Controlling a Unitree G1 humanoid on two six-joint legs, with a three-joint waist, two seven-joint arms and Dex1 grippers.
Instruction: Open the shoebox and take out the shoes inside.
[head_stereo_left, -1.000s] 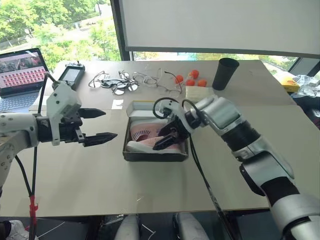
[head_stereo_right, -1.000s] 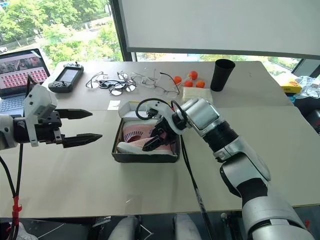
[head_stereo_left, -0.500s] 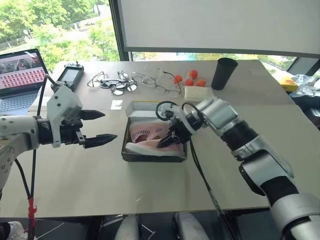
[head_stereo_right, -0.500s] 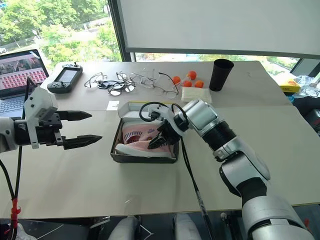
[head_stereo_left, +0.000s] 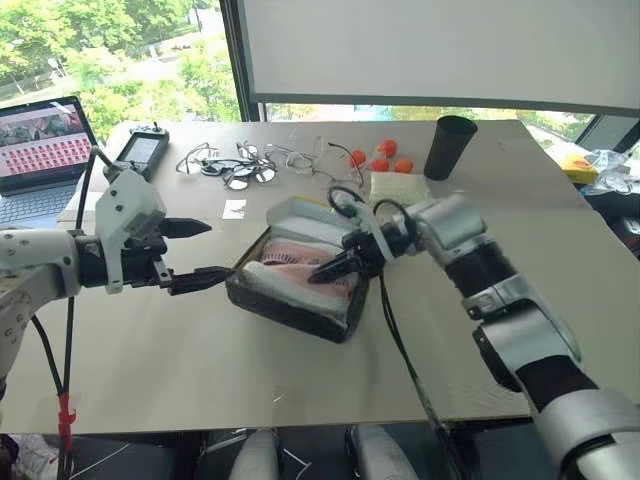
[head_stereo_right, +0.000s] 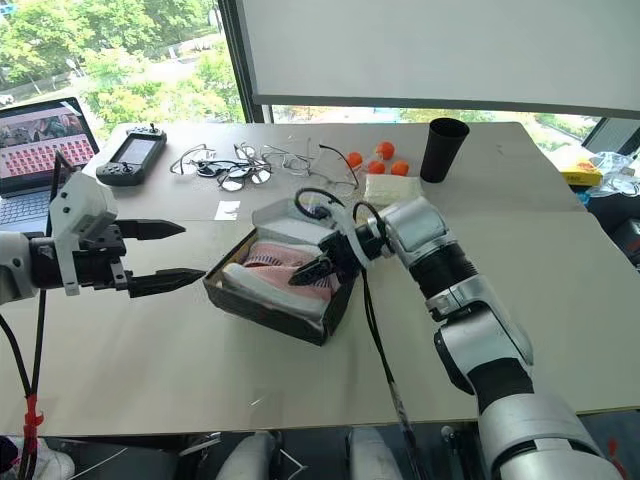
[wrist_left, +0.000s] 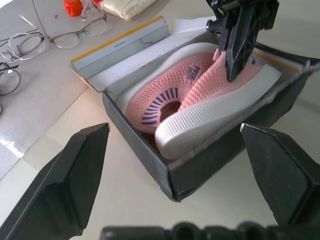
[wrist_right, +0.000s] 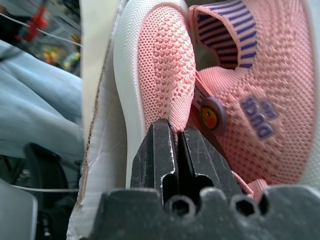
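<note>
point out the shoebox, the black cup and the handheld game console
shoebox (head_stereo_left: 285, 306): left eye view, on its dark near side wall.
black cup (head_stereo_left: 448, 147): left eye view, on the middle of its side.
handheld game console (head_stereo_right: 137, 152): right eye view, on its screen.

Silver-grey arms are wearing black joint bands; black cables are looping near each black-fingered gripper (head_stereo_left: 334, 268), seemingly scuffed.
</note>
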